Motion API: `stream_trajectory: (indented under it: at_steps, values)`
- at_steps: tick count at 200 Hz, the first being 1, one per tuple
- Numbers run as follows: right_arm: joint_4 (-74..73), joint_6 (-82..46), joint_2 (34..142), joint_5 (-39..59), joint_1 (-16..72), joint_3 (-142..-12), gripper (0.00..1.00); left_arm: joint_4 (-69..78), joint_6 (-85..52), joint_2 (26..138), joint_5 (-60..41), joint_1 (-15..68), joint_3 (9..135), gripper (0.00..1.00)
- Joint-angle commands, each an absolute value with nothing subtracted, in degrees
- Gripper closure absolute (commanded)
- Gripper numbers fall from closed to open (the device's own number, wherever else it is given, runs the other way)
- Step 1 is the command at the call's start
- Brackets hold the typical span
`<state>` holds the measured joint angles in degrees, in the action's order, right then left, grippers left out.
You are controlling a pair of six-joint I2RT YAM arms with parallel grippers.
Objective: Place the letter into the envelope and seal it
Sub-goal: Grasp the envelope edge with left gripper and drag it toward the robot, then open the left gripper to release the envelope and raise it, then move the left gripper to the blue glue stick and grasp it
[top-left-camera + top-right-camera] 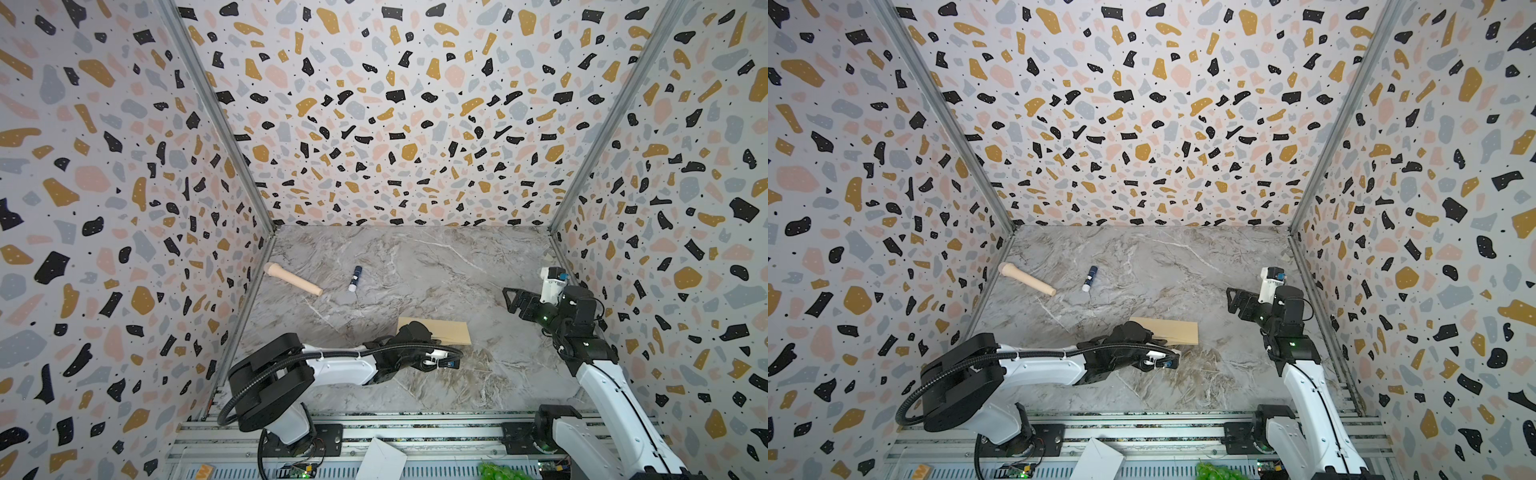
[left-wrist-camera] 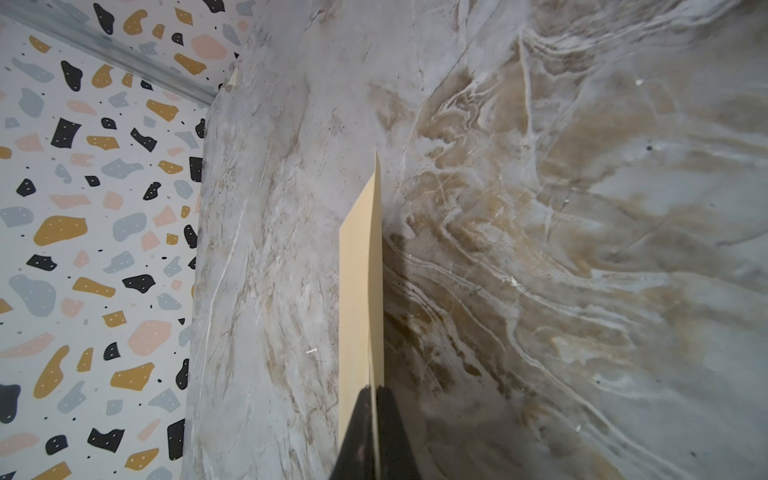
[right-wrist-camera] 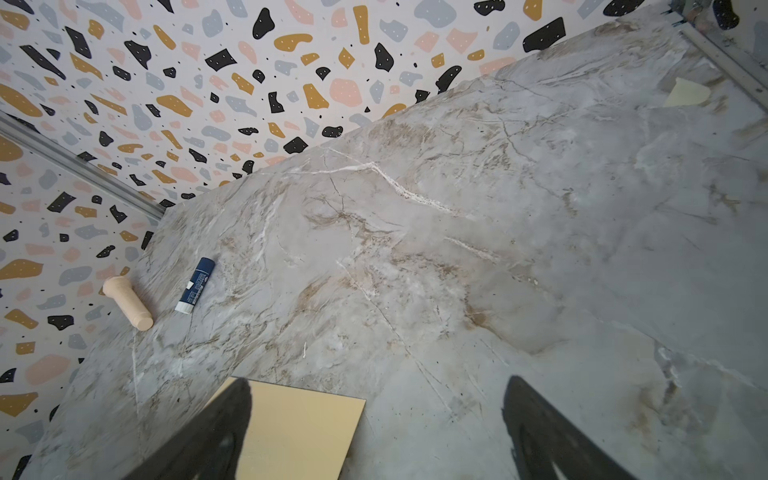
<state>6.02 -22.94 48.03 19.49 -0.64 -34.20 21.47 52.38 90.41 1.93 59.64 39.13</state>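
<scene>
Envelope (image 1: 449, 330) plain tan, table (image 1: 415, 266) grey marble veined white and brown, walls (image 1: 374, 104) pale terrazzo print with black, ochre, pink and grey-blue blotches, glue stick (image 1: 355, 278) dark blue with white end, wooden handle (image 1: 293, 279) pale beige.

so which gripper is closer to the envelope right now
Left. The left gripper is shut on an edge of the envelope; the right gripper is open, off to its right in a top view, not touching.
</scene>
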Motion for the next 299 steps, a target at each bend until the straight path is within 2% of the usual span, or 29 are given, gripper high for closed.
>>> stream_trajectory:
  at_steps: [1, 40, 61, 72, 86, 102, 124, 147, 164, 185, 205, 218, 228, 259, 299]
  values:
    - [5.3, -23.1, 47.0, 20.9, -0.8, -34.3, 0.05, 24.6, 53.4, 92.4, -0.8, 59.3, 39.8, 1.0]
    - [5.5, -23.2, 47.3, 21.3, -0.8, -34.1, 0.05, 23.0, 51.3, 94.2, -2.2, 59.4, 40.8, 1.0]
    - [5.5, -23.1, 47.4, 21.4, -0.9, -34.1, 0.05, 23.0, 50.6, 94.6, -1.8, 59.3, 40.5, 0.64]
    - [5.5, -23.0, 47.4, 21.4, -0.9, -34.1, 0.05, 25.1, 49.6, 93.8, -1.5, 59.3, 39.4, 0.54]
    - [5.5, -23.0, 47.6, 21.5, -0.8, -34.1, 0.05, 27.1, 48.3, 92.2, -1.4, 59.4, 38.5, 0.32]
    - [5.5, -22.8, 47.8, 21.7, -0.8, -34.2, 0.05, 29.0, 45.5, 88.7, -1.5, 59.3, 38.0, 0.26]
    - [5.1, -22.3, 47.7, 22.5, -0.8, -34.3, 0.04, 32.9, 38.1, 82.2, 3.5, 59.1, 37.7, 0.18]
    - [4.3, -21.6, 47.9, 24.9, -0.7, -34.2, 0.04, 31.2, 25.3, 76.0, 11.8, 56.7, 40.4, 0.01]
    - [3.5, -21.3, 48.3, 26.6, -0.7, -34.0, 0.03, 23.9, 18.3, 72.7, 14.8, 53.5, 44.5, 0.0]
    - [2.2, -21.2, 49.1, 28.5, -0.7, -33.7, 0.03, 10.2, 9.5, 72.2, 25.7, 50.2, 52.3, 0.0]
    - [0.8, -21.4, 50.1, 30.0, -0.5, -33.4, 0.02, -4.5, 7.3, 75.8, 25.7, 44.7, 61.1, 0.0]
    - [0.1, -21.6, 50.9, 30.6, -0.3, -33.4, 0.02, -12.4, 5.8, 79.5, 23.4, 40.1, 66.4, 0.07]
    - [-0.4, -21.7, 51.5, 31.1, 0.0, -33.4, 0.02, -16.9, 4.0, 82.6, 19.9, 35.8, 69.9, 0.08]
    - [-1.3, -21.9, 52.6, 31.9, 0.7, -34.1, 0.02, -21.8, 0.9, 91.5, 17.0, 27.3, 75.1, 0.13]
    - [-1.8, -22.0, 53.4, 32.5, 1.5, -34.9, 0.01, -21.5, -0.2, 102.8, 16.4, 23.0, 78.1, 0.16]
